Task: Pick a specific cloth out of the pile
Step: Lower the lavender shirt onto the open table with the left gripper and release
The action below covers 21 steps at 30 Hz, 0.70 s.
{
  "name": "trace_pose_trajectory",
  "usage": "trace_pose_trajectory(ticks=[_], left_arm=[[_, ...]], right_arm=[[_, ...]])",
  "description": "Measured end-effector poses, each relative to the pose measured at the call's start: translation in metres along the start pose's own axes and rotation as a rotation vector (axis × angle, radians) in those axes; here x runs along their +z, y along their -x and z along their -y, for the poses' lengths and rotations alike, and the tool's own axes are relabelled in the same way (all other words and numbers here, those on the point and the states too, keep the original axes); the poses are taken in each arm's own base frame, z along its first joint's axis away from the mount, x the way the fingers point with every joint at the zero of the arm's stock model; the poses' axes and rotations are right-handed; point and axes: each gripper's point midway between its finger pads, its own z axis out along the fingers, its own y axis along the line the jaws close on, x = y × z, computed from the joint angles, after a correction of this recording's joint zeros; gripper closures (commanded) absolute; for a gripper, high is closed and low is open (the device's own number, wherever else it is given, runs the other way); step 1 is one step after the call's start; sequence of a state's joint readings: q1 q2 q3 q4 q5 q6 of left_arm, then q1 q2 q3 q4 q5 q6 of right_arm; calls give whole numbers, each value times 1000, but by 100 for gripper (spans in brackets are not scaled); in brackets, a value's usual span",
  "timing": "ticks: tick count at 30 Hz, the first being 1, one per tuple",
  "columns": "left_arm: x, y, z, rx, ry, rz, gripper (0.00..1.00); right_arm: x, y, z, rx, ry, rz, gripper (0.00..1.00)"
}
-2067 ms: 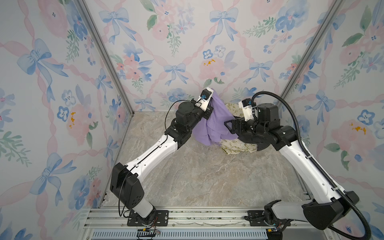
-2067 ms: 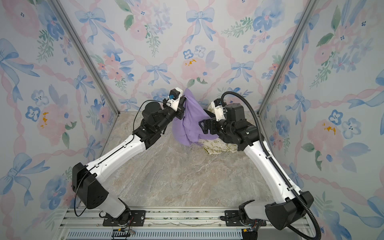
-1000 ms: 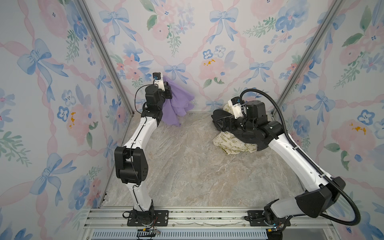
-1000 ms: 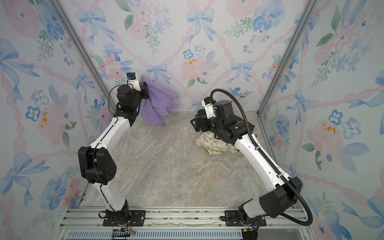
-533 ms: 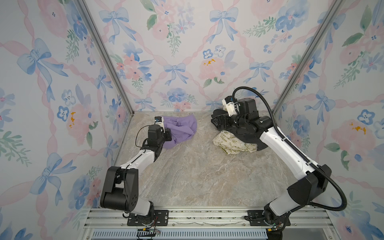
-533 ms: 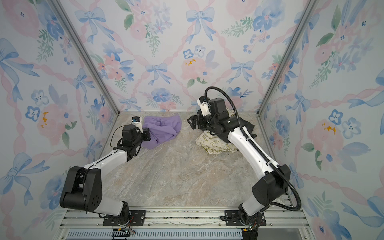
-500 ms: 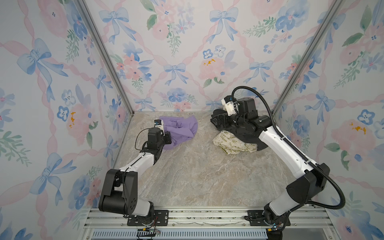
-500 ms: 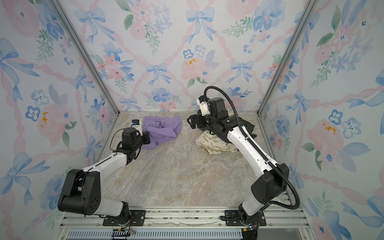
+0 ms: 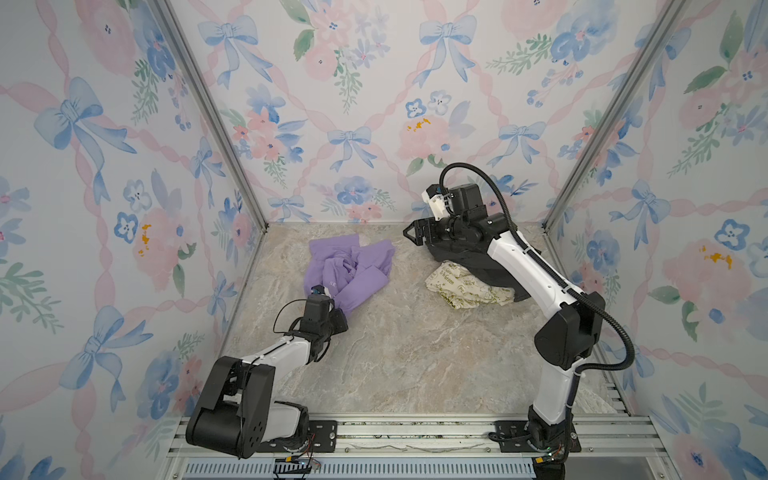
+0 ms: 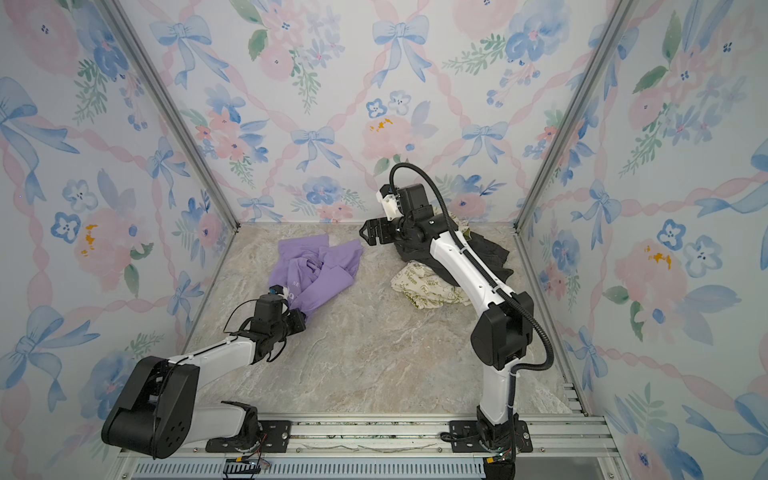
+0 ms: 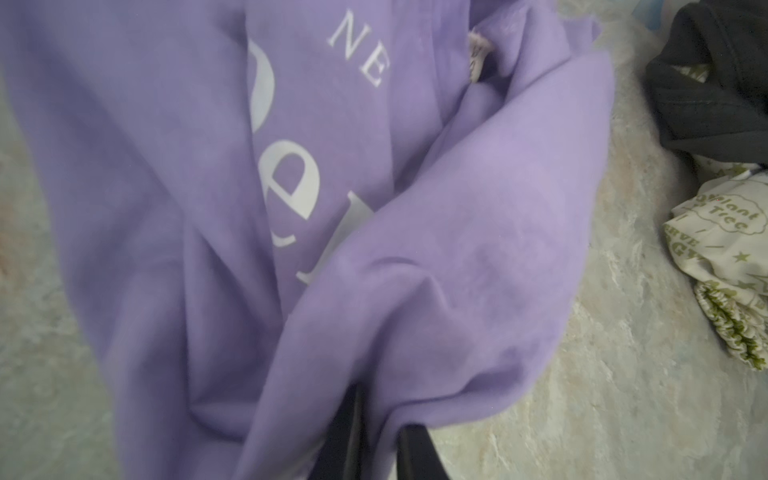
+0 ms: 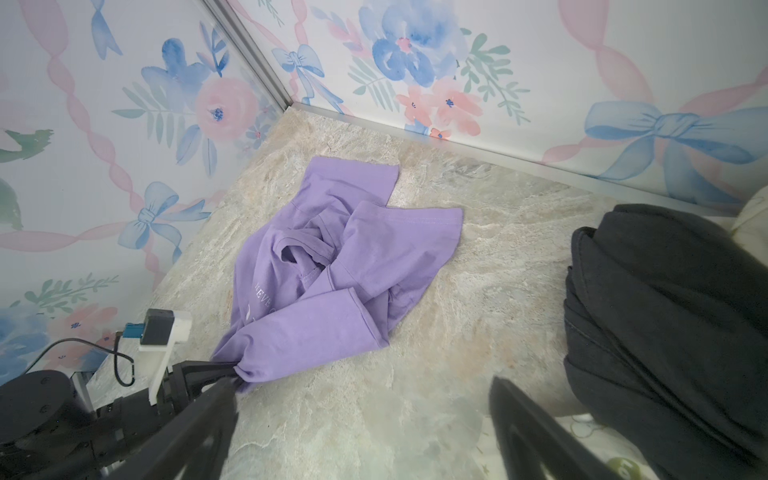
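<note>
I see the cloth (image 9: 349, 270) lying crumpled on the desk (image 9: 415, 353), at the back left, well apart from the pile (image 9: 469, 274) at the back right. In both top views it is a lavender heap with pale lettering on one fold; my left wrist view is nearly filled by it (image 11: 291, 208), the letters "NE" plain at one edge. My left hand (image 9: 334, 309) sits low at the cloth's near corner. From the right wrist view a gathered tip of the cloth (image 12: 332, 270) runs between that hand's (image 12: 228, 372) dark fingers, and the left wrist view shows fabric draped over the fingers (image 11: 345, 436); the hand looks only a little parted, but I cannot tell whether it is gripping the fabric or merely has it lying between the fingers. My right hand (image 9: 413, 236) hangs above the desk just left of the pile, its fingers (image 12: 536, 432) spread wide with nothing between them, pointing toward the cloth. The pile is a black garment (image 10: 490, 253) with a cream cloth (image 10: 428, 289) printed in green lying at its near edge, partly tucked beneath the black; my right forearm crosses over it in both top views.
</note>
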<state>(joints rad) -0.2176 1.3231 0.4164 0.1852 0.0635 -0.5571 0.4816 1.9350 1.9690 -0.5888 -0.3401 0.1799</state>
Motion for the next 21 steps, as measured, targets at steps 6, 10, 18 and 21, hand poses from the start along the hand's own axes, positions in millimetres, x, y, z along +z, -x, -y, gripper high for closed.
trace_pose_trajectory(ticks=[6, 10, 18, 21], left_arm=[[-14, 0, 20, 30, -35, -36, 28], [-56, 61, 48, 22, -91, 169, 10], [-125, 165, 88, 33, -126, 475, 2], [-109, 179, 92, 40, -110, 453, 2]], right_arm=[[0, -2, -3, 0, 19, -10, 3], [-1, -5, -4, -4, 24, -18, 3], [-14, -11, -8, -8, 24, -19, 3], [-20, -11, -10, -13, 24, -13, 3]])
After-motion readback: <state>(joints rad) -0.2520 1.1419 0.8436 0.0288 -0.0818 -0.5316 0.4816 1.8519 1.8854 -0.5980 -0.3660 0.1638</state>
